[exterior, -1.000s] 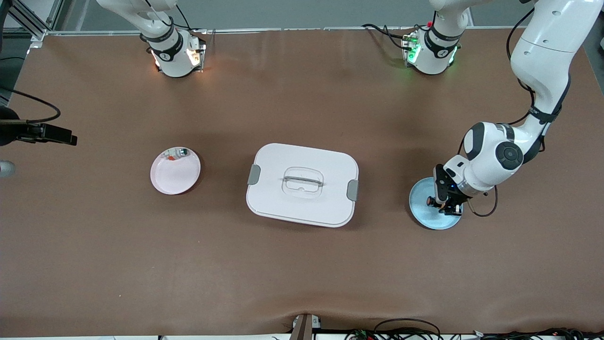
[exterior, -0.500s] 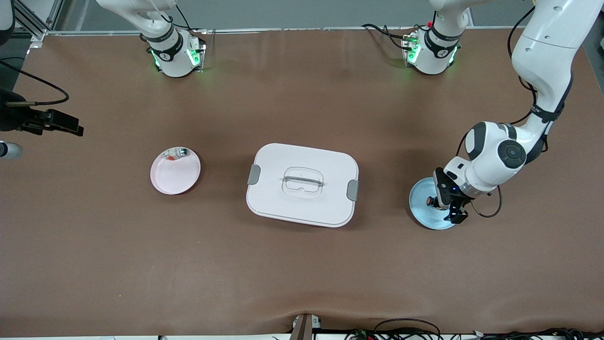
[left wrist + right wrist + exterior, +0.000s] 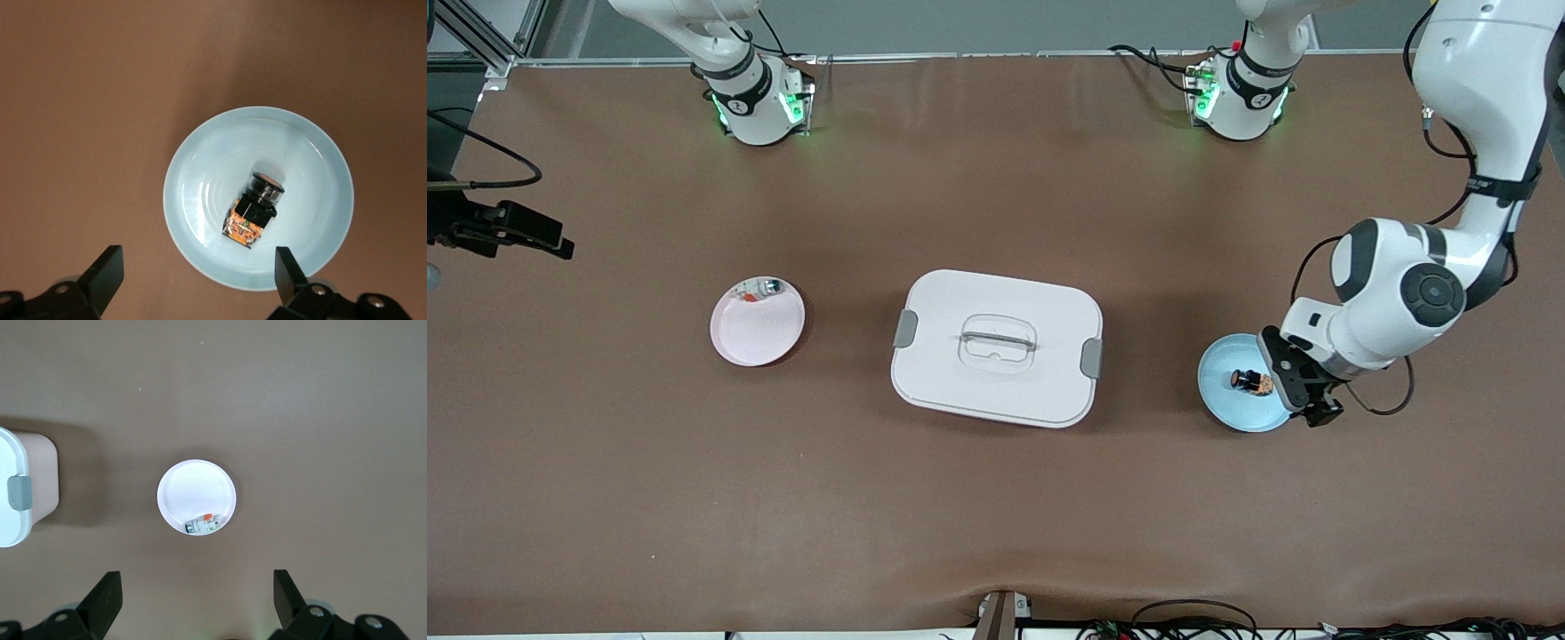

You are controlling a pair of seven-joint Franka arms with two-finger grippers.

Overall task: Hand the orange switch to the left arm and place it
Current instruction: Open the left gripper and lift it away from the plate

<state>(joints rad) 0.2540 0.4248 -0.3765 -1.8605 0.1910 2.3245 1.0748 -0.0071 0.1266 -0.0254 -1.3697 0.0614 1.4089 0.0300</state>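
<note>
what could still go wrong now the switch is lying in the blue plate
The orange switch lies on its side in the blue plate, so it might roll if nudged. The open left claw hangs over the plate's edge and is well clear of the rim. The box sits between the plates, in the way of any low crossing.

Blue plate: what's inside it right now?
The orange switch lies on its side in the blue plate, nothing gripping it. The open left gripper hovers over the plate's rim, hiding a little of it.

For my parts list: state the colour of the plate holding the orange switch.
Light blue plate, clearest in the left wrist view.
</note>
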